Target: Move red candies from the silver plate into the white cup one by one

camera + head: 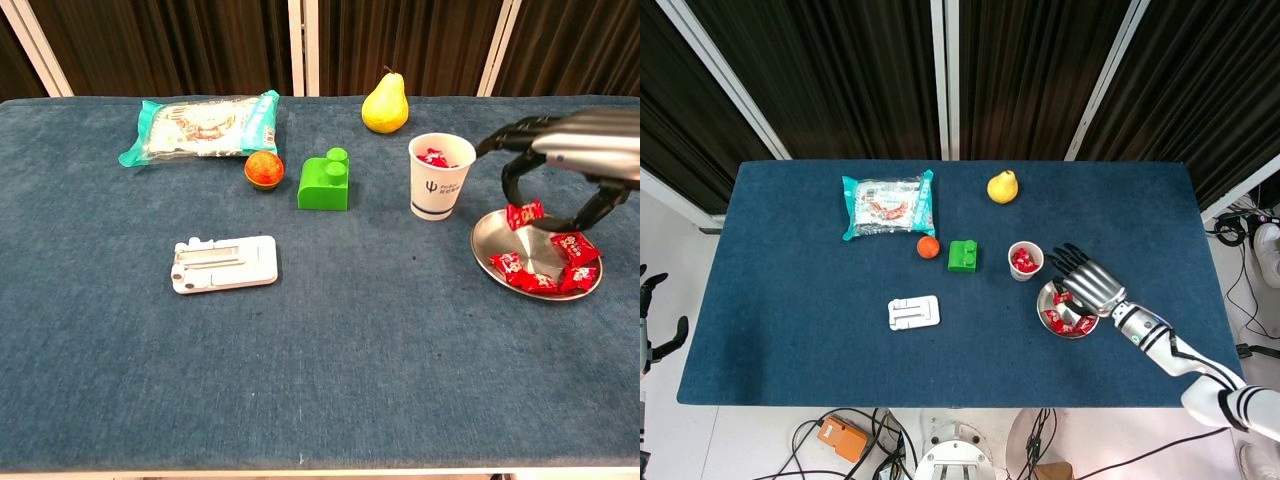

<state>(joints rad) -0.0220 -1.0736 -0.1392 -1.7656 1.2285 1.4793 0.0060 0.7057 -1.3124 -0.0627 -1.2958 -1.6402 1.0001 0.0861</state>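
The dark blue cloth-covered table (300, 350) carries everything, with dark curtains behind it. Near its right side the shallow round silver plate (482, 240) sits just right of the white paper cup (441, 177), which already holds red candies. The right robot hand (575, 150) hangs above the plate, pinching 1 red wrapped candy (524, 214) lifted clear of the plate between thumb and fingertips. The cup lies to that robot hand's left and slightly farther back, near it, so the carry is a short leftward one. The left robot hand (648, 310) waits open off the table's left edge.
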